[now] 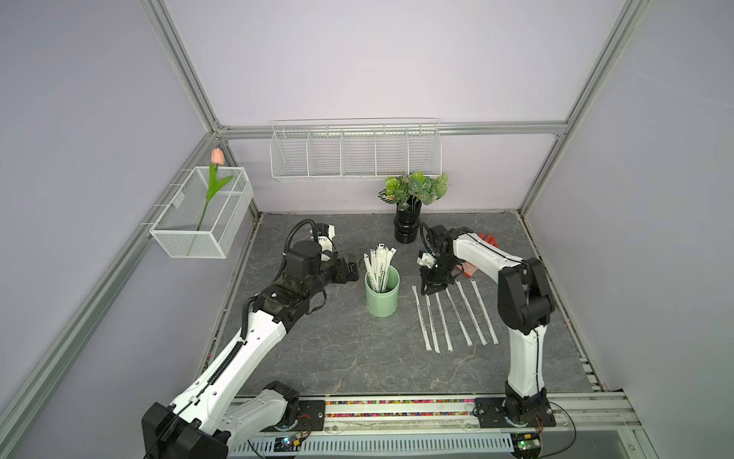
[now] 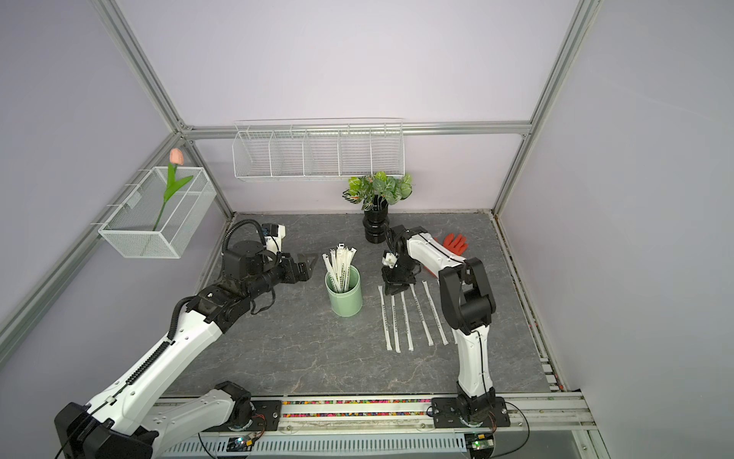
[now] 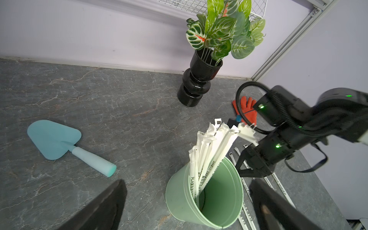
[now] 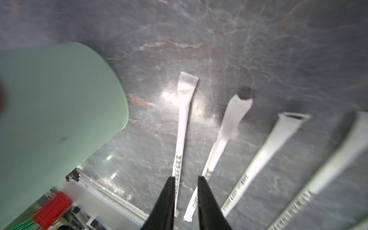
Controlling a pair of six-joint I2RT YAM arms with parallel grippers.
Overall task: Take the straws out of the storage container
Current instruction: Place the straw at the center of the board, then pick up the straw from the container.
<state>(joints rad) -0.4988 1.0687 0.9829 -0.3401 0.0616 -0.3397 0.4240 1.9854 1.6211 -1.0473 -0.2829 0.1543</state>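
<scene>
The pale mint-green cylindrical storage cup (image 1: pixel 382 302) stands upright near the middle of the grey marbled counter (image 1: pixel 337 357), and I place everything from it. A bundle of long white paper-wrapped straws (image 1: pixel 379 268) leans out of its mouth, tilted toward the side my left arm is on. The job is only partly done.

On the cup's other side, well clear of its wall, a row of laid-out straws (image 1: pixel 456 314) lies flat and roughly parallel. I read that as deliberate. Side by side, none of them crosses or rolls back against the cup.

My right claw (image 4: pixel 186 178) points down over the end of that row nearest the cup. Its jaws stand only narrowly apart, and bare counter shows between them, so I judge it holds nothing. That fits setting a straw down rather than picking one up. The right wrist view is blurred, though, so I cannot rule out one finger brushing the straw beside it.

My left claw (image 2: pixel 309 262) hangs just beside the cup's rim, at about the height of the bundle's tops. Its jaws are spread wide and empty. I take it as ready to steady the cup if a pulled straw drags it, or to take a straw itself.
</scene>
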